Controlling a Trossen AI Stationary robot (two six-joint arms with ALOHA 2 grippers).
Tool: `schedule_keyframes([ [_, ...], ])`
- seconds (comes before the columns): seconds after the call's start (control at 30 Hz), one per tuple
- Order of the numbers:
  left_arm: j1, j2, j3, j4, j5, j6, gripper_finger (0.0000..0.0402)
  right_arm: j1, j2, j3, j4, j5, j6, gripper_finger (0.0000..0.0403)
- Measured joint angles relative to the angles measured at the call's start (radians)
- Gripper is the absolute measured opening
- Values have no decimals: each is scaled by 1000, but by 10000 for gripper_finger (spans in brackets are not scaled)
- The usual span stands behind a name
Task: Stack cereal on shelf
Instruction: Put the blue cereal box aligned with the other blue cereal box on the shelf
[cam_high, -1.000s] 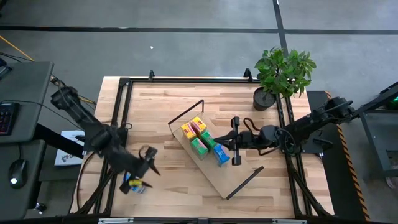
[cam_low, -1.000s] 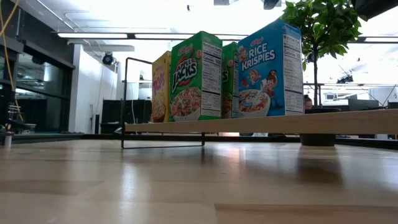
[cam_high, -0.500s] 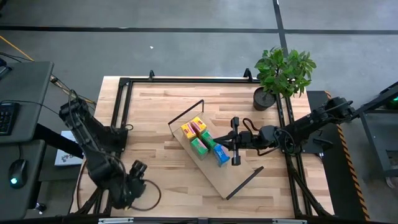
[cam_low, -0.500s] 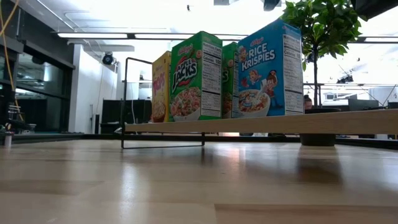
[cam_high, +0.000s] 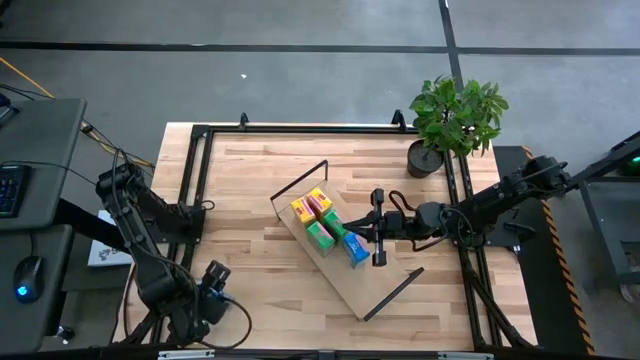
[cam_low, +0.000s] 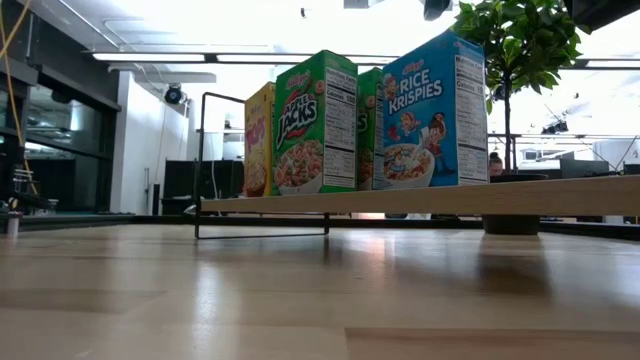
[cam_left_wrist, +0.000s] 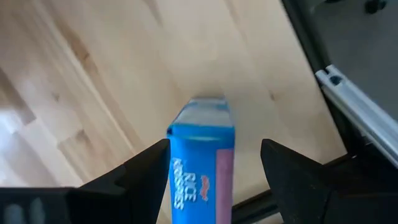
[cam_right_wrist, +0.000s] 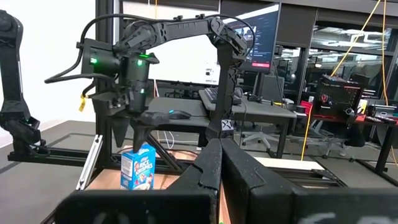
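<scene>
A blue cereal box (cam_left_wrist: 202, 155) stands upright on the table near its near left corner. It also shows in the right wrist view (cam_right_wrist: 138, 168). My left gripper (cam_left_wrist: 214, 146) points down over the box and is open. Its fingers stand on either side of the box's top, with a gap showing on one side. In the high view the left gripper (cam_high: 208, 298) hides the box. The shelf (cam_high: 385, 285) lies slantwise mid-table and carries several upright cereal boxes (cam_high: 322, 225). My right gripper (cam_high: 358, 236) is shut and held level above the shelf, by its blue box.
A potted plant (cam_high: 455, 120) stands at the far right corner. Black frame rails (cam_high: 190, 200) run along the table's edges, and one (cam_left_wrist: 351, 106) is close to the blue box. Bare wood lies between the left corner and the shelf.
My left gripper has swung toward the table's near left corner, sunk a little and tipped from slanting to pointing down over the blue box. It now covers the box in the high view. The shelf, its boxes and my right gripper have stayed put.
</scene>
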Motion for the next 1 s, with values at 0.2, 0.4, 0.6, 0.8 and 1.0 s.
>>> schedule_keyframes([
  [0.2,-5,0,-3,-33,-1,-33,240,0,0,0,0,0,0,0],
  [0.4,-5,0,-53,-23,29,-73,240,0,0,0,-7,0,0,0],
  [0.6,-5,0,-72,-21,23,-75,240,0,0,0,-7,0,0,0],
  [0.8,-5,1,-72,-12,19,-77,240,0,0,0,-8,0,1,0],
  [1.0,-5,52,-72,-2,33,-76,240,0,0,0,-19,1,20,0],
])
